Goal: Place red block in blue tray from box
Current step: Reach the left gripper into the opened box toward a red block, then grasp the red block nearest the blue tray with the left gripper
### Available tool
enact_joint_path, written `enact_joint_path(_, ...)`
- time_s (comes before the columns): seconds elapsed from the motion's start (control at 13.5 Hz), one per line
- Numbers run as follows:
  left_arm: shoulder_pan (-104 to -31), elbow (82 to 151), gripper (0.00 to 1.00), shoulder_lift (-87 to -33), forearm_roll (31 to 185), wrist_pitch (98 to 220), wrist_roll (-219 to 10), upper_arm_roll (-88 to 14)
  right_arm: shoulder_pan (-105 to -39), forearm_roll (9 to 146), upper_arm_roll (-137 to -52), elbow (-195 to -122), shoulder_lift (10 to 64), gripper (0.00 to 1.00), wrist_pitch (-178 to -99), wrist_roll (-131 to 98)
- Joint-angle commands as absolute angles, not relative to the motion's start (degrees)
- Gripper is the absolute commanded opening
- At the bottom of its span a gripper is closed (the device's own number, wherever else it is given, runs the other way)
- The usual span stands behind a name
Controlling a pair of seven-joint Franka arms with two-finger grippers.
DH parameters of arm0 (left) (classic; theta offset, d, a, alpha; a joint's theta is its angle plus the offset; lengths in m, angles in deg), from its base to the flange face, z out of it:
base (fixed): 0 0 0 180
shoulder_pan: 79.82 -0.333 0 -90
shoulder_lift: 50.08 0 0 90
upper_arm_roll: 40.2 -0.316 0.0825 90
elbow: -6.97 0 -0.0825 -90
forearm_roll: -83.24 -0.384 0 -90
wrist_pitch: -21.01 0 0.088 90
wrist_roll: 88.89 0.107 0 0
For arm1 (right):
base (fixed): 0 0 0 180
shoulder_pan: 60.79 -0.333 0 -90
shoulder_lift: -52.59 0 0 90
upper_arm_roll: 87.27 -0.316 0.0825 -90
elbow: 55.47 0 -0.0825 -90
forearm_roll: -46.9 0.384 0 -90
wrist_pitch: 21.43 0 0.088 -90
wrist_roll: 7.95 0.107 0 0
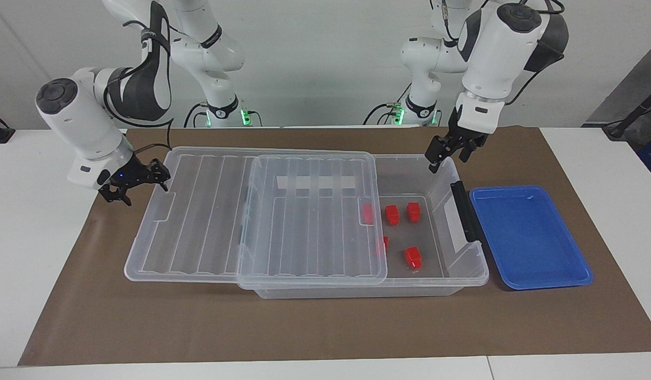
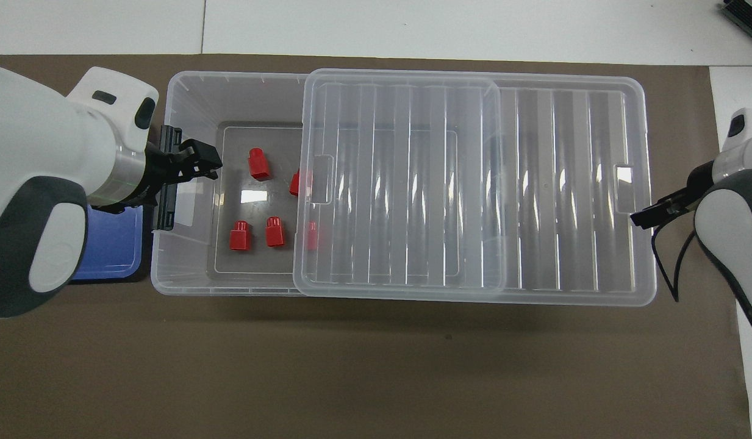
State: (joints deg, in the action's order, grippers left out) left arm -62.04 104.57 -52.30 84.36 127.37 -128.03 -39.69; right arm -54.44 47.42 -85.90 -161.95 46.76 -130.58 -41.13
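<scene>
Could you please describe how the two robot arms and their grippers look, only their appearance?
Both arms have glossy white rounded shells with dark grey joint sections and round dark caps at the joints. Black cables run along them. Green lights glow at both bases. The right gripper is black with slim linked jaws and shows a small blue light. The left gripper is black too, under a white wrist.

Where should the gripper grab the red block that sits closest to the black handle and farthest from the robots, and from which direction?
Probably straight down from above. That red block lies in the uncovered end of the box, clear of the lid, with bare floor toward the handle. Close on its two long flat sides, below the narrower stepped top. The left gripper, open over that end, looks best placed.
</scene>
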Motion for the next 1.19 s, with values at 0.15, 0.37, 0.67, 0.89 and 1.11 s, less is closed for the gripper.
enact_joint_path(0.15, -58.21, 108.53, 1.0, -58.95, 82.8, 142.06, -132.65, -40.28, -53.23, 47.16, -86.22, -161.64, 47.23, 1.0, -129.54, -43.01)
enact_joint_path(0.37, -57.93, 112.18, 1.0, -62.1, 79.05, 149.33, -133.45, -40.28, -52.7, 47.07, -86.13, -161.55, 47.14, 1.0, -129.54, -43.89)
enact_joint_path(0.67, -57.93, 110.59, 1.0, -64.84, 74.37, 149.68, -131.36, -40.28, -51.82, 46.37, -86.13, -161.2, 47.14, 1.0, -129.54, -44.86)
enact_joint_path(0.89, -58.28, 110.85, 1.0, -66.51, 74.45, 152.14, -124.85, -40.28, -51.12, 46.37, -86.13, -161.2, 47.14, 1.0, -129.45, -44.86)
enact_joint_path(1.11, -58.81, 110.16, 1.0, -68.87, 74.54, 156.61, -124.31, -40.37, -51.12, 46.37, -86.13, -161.2, 47.14, 1.0, -129.36, -44.6)
